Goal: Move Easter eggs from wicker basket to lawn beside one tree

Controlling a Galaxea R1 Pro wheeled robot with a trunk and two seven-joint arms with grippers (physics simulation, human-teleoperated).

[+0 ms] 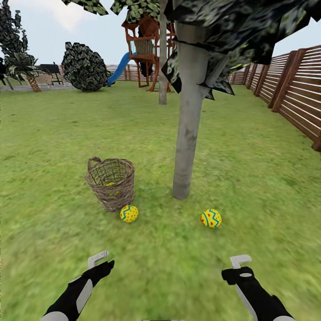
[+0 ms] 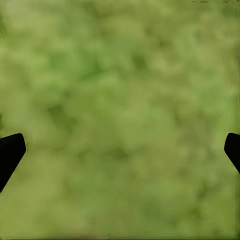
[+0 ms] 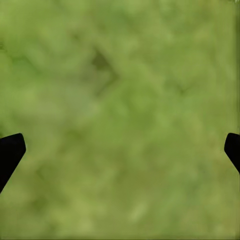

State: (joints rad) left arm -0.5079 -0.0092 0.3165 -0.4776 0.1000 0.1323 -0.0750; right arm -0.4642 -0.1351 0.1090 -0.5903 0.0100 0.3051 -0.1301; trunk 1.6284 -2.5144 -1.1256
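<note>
The brown wicker basket (image 1: 111, 182) stands on the lawn (image 1: 67, 133) left of the tree's pale trunk (image 1: 188, 120). A yellow patch of an egg (image 1: 110, 184) shows through its weave. One Easter egg (image 1: 129, 213) lies on the grass against the basket's near side. Another egg (image 1: 211, 218) rests right of the trunk's base. My left gripper (image 1: 101, 261) hovers low near the front, short of the basket. My right gripper (image 1: 238, 266) hovers short of the right egg. Both wrist views look at bare grass between wide-apart black fingertips (image 2: 11, 152) (image 3: 11, 152), so both are open and empty.
A dark slat fence (image 1: 290, 84) runs along the right side. A second trunk (image 1: 162, 58), a wooden playset with a blue slide (image 1: 145, 49) and a dark bush (image 1: 84, 67) stand far back. Grass stretches wide to the left and right.
</note>
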